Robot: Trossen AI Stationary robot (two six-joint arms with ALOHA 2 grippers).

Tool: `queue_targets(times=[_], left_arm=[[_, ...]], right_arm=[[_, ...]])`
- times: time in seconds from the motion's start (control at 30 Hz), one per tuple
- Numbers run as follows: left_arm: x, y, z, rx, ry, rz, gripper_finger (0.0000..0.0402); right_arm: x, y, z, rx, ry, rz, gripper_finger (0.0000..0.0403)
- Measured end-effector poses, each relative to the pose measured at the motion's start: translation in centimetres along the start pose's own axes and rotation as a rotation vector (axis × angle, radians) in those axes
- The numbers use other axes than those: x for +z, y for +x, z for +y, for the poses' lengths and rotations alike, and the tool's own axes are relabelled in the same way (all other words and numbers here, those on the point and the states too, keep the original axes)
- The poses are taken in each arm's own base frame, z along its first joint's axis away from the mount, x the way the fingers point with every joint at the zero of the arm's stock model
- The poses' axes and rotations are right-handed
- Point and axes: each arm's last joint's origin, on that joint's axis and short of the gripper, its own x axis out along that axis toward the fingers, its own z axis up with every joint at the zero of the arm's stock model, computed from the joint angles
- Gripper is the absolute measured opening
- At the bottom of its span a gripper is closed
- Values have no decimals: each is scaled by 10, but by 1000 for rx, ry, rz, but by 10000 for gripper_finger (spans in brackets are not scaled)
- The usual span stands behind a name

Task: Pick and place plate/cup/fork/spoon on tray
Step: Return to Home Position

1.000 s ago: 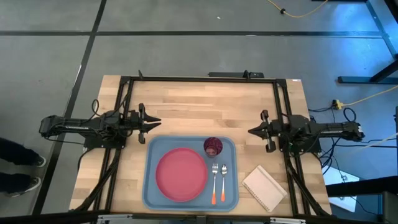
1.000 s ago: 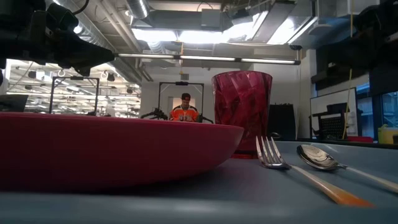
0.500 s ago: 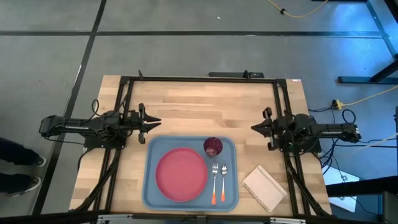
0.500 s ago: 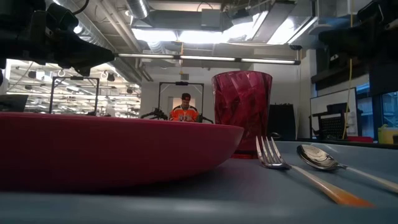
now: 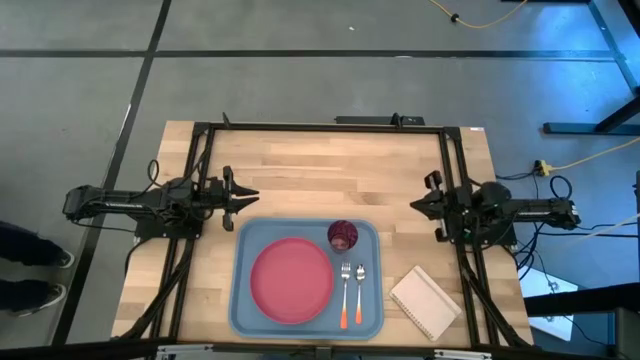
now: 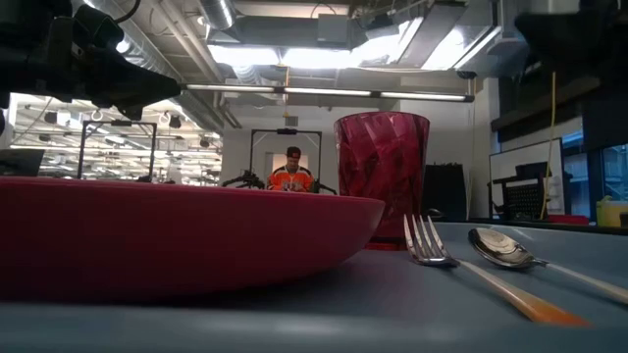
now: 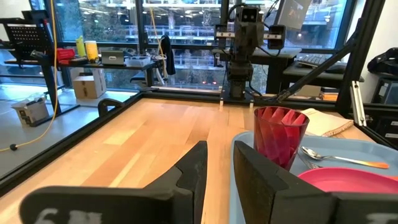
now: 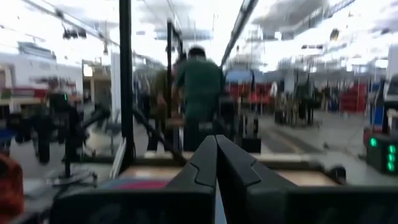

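The light blue tray (image 5: 245, 238) lies at the lower centre of the overhead frame, on the near part of the wooden worktop (image 5: 330, 170). The pinkish-red plate (image 5: 291, 280) fills the tray's left and middle. To the plate's right the fork (image 5: 345, 293) and the spoon (image 5: 361, 290) lie side by side, close together, the fork nearer the plate. Their orange handle tips point toward the lower edge of the frame. The dark red cup (image 5: 342, 237) stands upright in the tray's upper right part, just above the heads of the fork and spoon and just beside the plate's rim. A white notepad (image 5: 424, 302) lies tilted on the bare wood to the right of the tray, apart from it. Higher in the frame, the left hand (image 5: 243, 197) sits at the left of the worktop, just off the tray's upper left corner. It points toward the centre, and its fingers (image 7: 189, 171) are a little apart with nothing between them. The right hand (image 5: 414, 207) sits at the right of the worktop, level with the cup and well clear of the tray. Its fingers are pressed together and empty. In the level view a person (image 6: 291, 172) in an orange top shows far back in the room, left of the cup.
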Motion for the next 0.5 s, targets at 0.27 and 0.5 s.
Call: queue_targets(times=[0.27,0.5], left_arm=[[0,0,0,0,0,0,71],[0,0,0,0,0,0,71]], right_arm=[[-17,-1,0,-9,-17,175,8],[-26,-4,-5,-160,-8,273,8]])
